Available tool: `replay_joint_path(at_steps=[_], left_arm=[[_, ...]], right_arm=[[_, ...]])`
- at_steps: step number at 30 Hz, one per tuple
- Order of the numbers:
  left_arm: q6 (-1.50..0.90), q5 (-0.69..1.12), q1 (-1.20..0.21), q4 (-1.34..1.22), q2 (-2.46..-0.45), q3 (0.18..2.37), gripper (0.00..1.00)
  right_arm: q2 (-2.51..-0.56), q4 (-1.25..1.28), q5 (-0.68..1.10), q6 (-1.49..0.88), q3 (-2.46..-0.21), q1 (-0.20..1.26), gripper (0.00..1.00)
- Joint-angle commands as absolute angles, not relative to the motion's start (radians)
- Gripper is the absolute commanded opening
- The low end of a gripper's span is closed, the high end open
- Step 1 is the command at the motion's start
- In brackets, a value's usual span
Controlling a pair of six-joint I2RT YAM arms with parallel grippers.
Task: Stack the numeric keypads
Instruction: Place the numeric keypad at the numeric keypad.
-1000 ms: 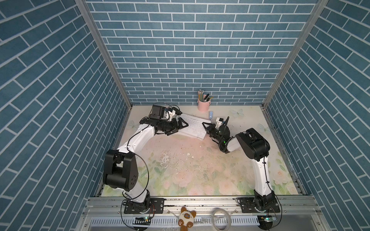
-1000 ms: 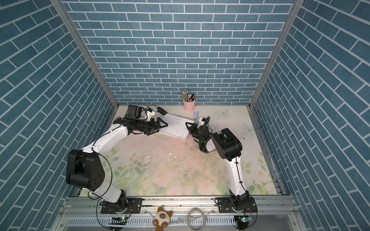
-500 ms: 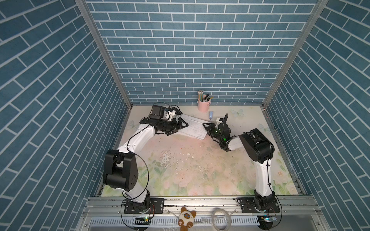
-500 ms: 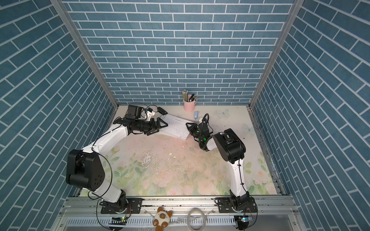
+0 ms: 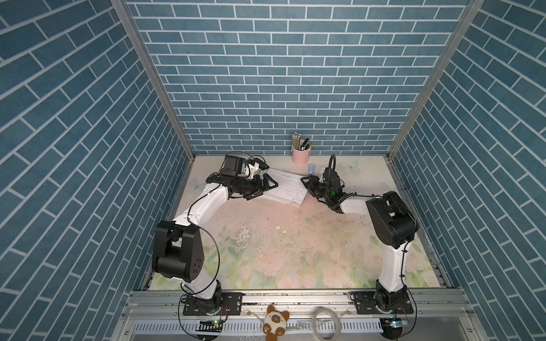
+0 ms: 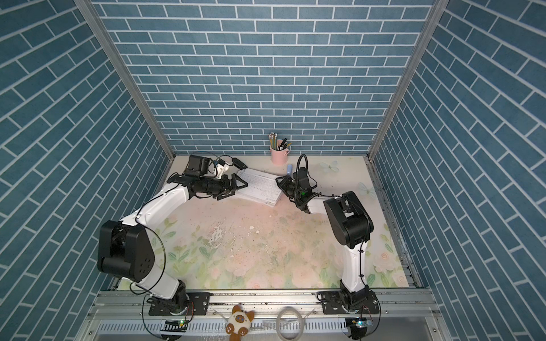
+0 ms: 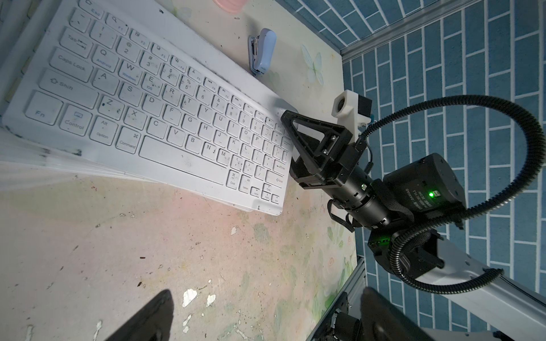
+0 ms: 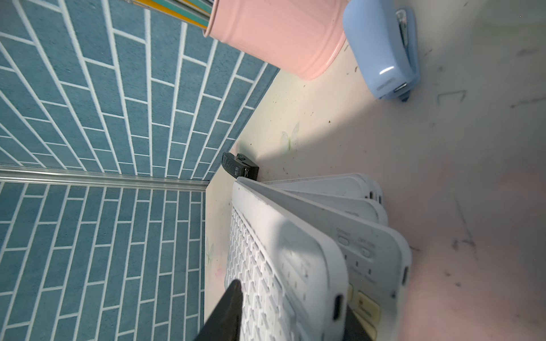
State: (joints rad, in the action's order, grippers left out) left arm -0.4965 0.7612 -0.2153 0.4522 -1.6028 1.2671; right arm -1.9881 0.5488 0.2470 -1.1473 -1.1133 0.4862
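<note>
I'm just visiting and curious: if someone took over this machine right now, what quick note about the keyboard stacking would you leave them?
Left gripper: open, empty, at the pile's left end.
Right gripper: open, jaws straddling the top keypad's right end.
Keypads: one pile at the table's back, fanned, edges uneven.
Done: every keypad in view is piled.
To do: probably back both arms off and square the pile.

Slim white rectangular plastic keypads [image 5: 288,189] lie piled at the back of the table [image 5: 295,251] — ends fanned, not squared. Top one's face up, white keys showing; pale yellow keys peek out beneath.
</note>
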Motion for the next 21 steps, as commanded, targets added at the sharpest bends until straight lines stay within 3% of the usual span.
replay_joint_path(at_steps=[1,11,14,19,21], left_arm=[[-0.48,0.77,-0.213,0.454,-1.594,1.256,1.0],[-0.479,0.774,-0.213,0.453,-1.595,1.256,1.0],[-0.479,0.777,-0.214,0.451,-1.597,1.257,1.0],[-0.479,0.781,-0.212,0.448,-1.598,1.255,1.0],[-0.483,0.782,-0.212,0.446,-1.601,1.254,0.99]], right_arm=[[-1.934,0.42,0.23,-1.067,-1.137,0.479,0.45],[-1.888,0.224,0.199,-1.0,-1.161,0.469,0.51],[-1.847,0.088,0.156,-0.943,-1.188,0.469,0.58],[-1.836,-0.154,0.102,-0.902,-1.273,0.478,0.85],[-1.863,-0.199,0.112,-0.908,-1.316,0.489,0.9]])
